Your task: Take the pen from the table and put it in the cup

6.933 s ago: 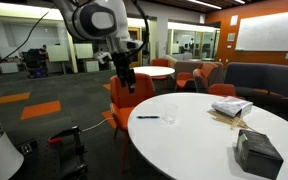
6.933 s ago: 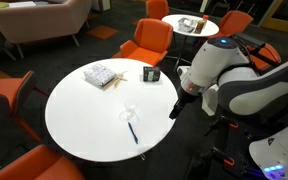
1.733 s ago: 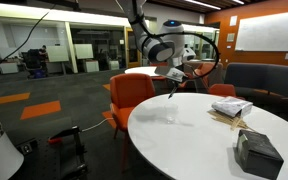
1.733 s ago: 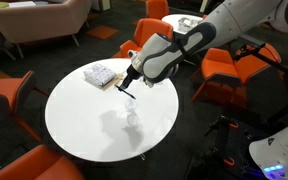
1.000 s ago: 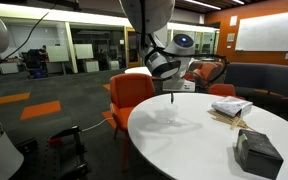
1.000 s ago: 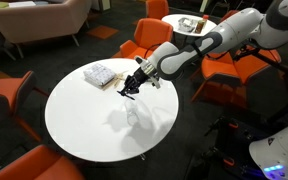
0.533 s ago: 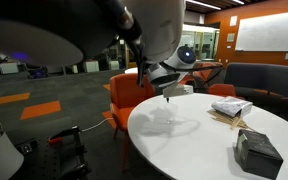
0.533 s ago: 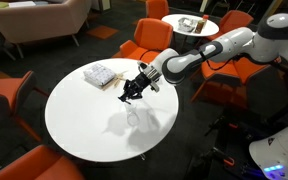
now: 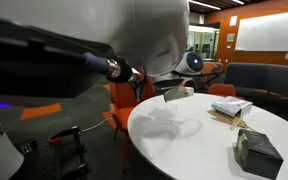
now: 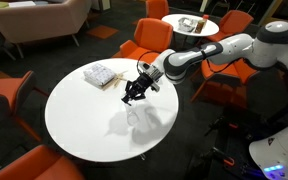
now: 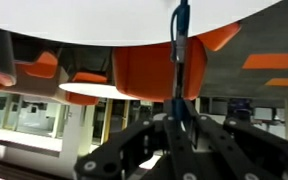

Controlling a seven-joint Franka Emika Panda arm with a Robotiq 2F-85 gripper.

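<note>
Since the shot half a second back, the arm has reached a bit more over the table [image 10: 79, 120], and its big body now fills the top of an exterior view. No pen lies on the white top any more. The gripper [image 10: 133, 94] is closed on the pen [image 11: 180, 55], which the wrist view shows standing straight between the jaws, one end toward the table. I think it is held this way so it can drop right into the cup [image 10: 132, 119], which stands on the table just under the gripper and is hard to see. Well apart from the cup sit a dark box [image 10: 151, 74] and a pile of papers [image 10: 102, 75], so they are not in the way. Orange chairs [image 10: 149, 42] stand around the table, and only the cup's small mouth looks tricky
</note>
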